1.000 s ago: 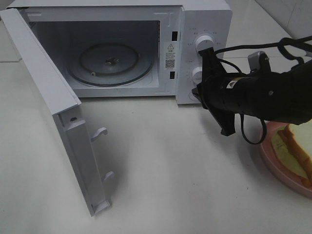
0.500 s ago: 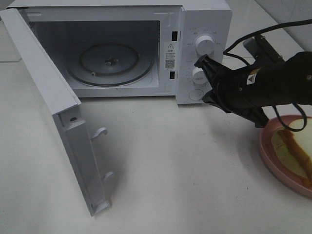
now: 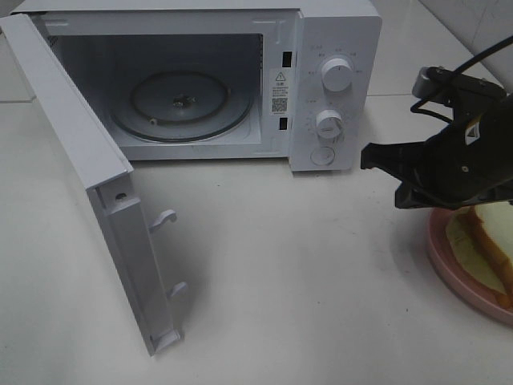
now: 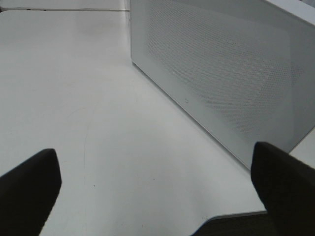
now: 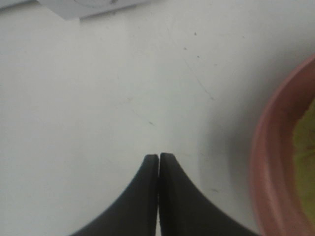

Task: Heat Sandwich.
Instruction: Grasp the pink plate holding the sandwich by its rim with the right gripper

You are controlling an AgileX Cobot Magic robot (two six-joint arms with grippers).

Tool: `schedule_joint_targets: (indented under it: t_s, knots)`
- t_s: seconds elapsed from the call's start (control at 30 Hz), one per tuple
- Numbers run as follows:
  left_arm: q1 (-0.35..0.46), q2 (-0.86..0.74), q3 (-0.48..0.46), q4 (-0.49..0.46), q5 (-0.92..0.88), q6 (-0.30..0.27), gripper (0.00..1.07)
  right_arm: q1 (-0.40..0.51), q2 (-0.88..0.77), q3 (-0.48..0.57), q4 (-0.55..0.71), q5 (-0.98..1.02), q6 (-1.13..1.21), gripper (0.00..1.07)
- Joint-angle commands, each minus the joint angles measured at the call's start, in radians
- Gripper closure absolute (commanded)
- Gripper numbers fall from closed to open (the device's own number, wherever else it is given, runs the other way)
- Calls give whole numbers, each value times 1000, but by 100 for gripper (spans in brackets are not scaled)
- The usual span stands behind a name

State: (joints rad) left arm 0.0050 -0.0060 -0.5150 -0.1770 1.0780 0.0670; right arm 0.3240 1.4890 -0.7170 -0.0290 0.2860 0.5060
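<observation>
The sandwich (image 3: 490,241), white bread with tan crust, lies on a round pink plate (image 3: 453,269) at the right edge of the table, cut off by the frame. My right gripper (image 3: 377,160) hovers just left of the plate, above the table and to the right of the microwave's control panel. In the right wrist view it (image 5: 158,158) is shut and empty, with the plate rim (image 5: 268,162) and a yellow-green layer (image 5: 307,132) beside it. My left gripper (image 4: 155,155) is open and empty beside the outside of the microwave door (image 4: 221,73); it is out of the high view.
The white microwave (image 3: 337,32) stands at the back with its door (image 3: 72,136) swung wide open to the left. Its glass turntable (image 3: 180,100) is bare. Two knobs (image 3: 337,74) (image 3: 329,123) and a button (image 3: 322,156) are on its right panel.
My right gripper has drawn back from the microwave's control panel, moving right and toward the plate. The door stays open. The sandwich and plate have not moved.
</observation>
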Motion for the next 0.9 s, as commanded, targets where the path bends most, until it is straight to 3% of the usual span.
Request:
schedule_joint_targets:
  t_s: [0.03,0.23,0.33,0.37,0.4,0.47,0.5,0.53,0.6,0.9]
  knots:
    - [-5,-15,1,-6,-5,-5,9,-22,-54,0,-17,141,-197,107]
    - [-5,-15,1,-6,-5,-5,9,-42,-100,0,-18,238,-324,99]
    - [-5,-15,1,-6,-5,-5,9,-42,-116,0,-20,279,-370,83]
    - [-5,-15,1,-6,-5,-5,9,-42,-119,0,-20,284,-384,63]
    - [-5,-15,1,-6,-5,-5,9,-42,-119,0,-20,284,-384,63]
    - [-5,-15,1,-6,-5,-5,9,-42,-121,0,-21,287,-407,36]
    - [-5,-15,1,-6,-5,-5,9,-42,-121,0,-21,289,-431,18]
    - [-5,-15,1,-6,-5,-5,9,-42,-121,0,-21,288,-445,9]
    - [-5,-15,1,-6,-5,-5,9,-42,-121,0,-21,289,-455,4]
    - [-5,-15,1,-6,-5,-5,9,-42,-121,0,-27,303,-450,7]
